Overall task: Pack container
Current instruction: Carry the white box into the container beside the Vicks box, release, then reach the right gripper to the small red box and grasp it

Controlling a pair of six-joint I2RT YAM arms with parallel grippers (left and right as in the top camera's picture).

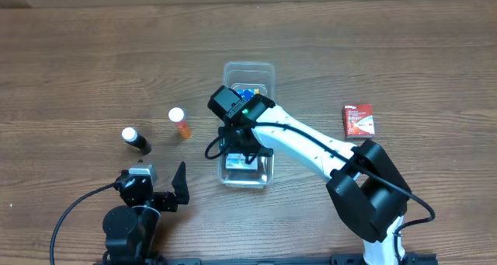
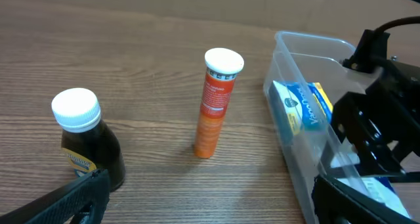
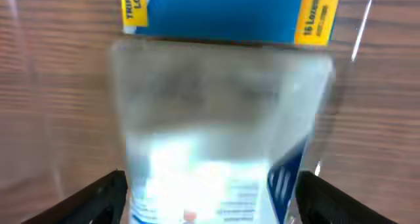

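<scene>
Midway through packing, my right gripper straddles a white-and-blue box inside the container at table centre; pinching or free, I cannot tell. Left gripper idles, fingers spread. Next, likely the red-and-white box.

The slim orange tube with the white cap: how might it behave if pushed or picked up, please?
Tall on a narrow base, the slim orange white-capped tube would probably tip if pushed high. Being round, it would likely roll once down. Its smooth wall may prove slippery.
</scene>
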